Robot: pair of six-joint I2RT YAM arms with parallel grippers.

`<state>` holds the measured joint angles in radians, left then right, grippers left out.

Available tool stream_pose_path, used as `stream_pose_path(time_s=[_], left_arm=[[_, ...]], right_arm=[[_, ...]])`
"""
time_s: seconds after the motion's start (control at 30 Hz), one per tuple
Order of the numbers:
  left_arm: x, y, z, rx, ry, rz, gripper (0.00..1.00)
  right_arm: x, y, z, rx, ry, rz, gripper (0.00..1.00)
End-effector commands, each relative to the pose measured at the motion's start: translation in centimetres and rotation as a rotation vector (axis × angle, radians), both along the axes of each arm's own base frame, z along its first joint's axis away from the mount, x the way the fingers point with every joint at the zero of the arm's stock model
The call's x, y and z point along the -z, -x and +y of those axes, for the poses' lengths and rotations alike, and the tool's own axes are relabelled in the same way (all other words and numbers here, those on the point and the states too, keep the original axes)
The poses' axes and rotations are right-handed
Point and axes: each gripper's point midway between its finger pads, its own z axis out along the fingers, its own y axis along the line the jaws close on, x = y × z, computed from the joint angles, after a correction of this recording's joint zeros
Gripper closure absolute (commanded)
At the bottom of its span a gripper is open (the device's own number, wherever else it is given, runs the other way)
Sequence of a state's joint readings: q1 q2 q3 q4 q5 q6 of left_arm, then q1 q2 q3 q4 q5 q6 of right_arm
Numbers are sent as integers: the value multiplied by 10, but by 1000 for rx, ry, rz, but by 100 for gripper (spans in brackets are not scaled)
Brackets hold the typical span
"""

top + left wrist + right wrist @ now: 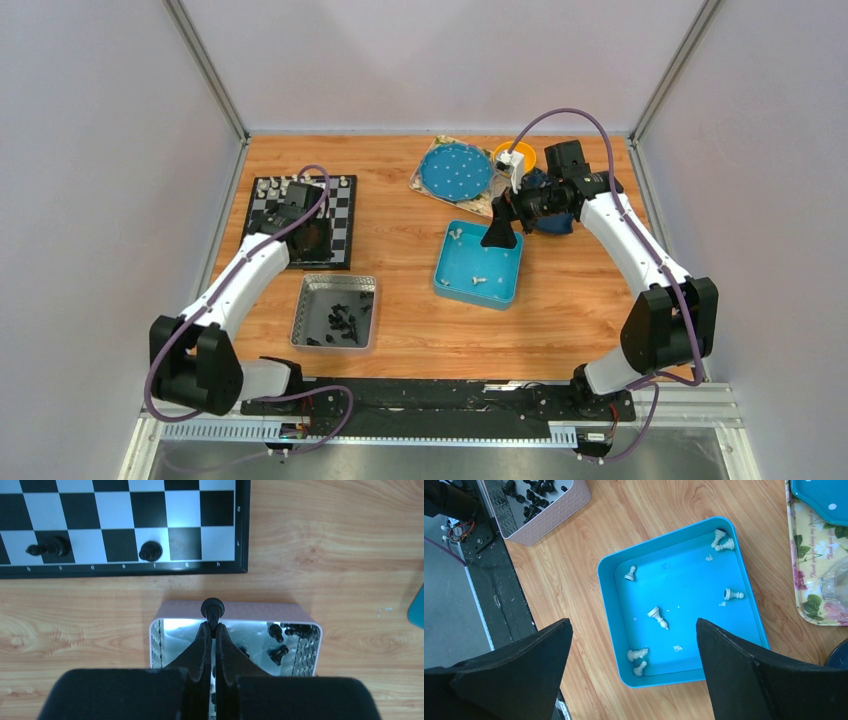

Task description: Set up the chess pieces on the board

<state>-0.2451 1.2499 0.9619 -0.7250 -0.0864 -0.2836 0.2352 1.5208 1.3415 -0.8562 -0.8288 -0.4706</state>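
1. Partly done: cream chessmen (pixel 275 186) stand along the board's (pixel 200 545) far edge, two black ones (pixel 150 551) on its near row.
2. My left gripper (pixel 213 630) is clamped on a black pawn (pixel 212 607) above the board's near edge, short of the silver tray (pixel 235 611) (more black pieces (pixel 277 630) inside).
3. My right gripper (pixel 633 624) hangs wide open over the blue tray (pixel 606 570), several cream pieces (pixel 657 616) unplaced.

Our left arm (pixel 238 282) reaches forward from its base, elbow bent and wrist tipped down. The left end effector (pixel 213 626) has its fingers pressed together on a black chess piece (pixel 212 607), whose round base pokes out past the fingertips. Our right arm (pixel 640 250) curves inward toward the middle. The right end effector (pixel 499 236) points down, fingers spread wide, gripping nothing.
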Motion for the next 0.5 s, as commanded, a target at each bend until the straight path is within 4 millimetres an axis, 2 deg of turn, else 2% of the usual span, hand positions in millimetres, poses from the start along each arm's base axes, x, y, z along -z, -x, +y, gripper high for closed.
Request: stream_pose_path(time_s=[0.0,0.2,0.47], left_arm=[[-12,-34,4,31,-26,-49,100],[9,-48,7,39,-33,4,100],[33,-54,14,51,-59,55,100]], right_arm=[[-13,-4,5,-33,-23,-59,3],[-10,-6,5,-33,-19,-56,3],[-9,-6,5,-33,-17,-47,3]])
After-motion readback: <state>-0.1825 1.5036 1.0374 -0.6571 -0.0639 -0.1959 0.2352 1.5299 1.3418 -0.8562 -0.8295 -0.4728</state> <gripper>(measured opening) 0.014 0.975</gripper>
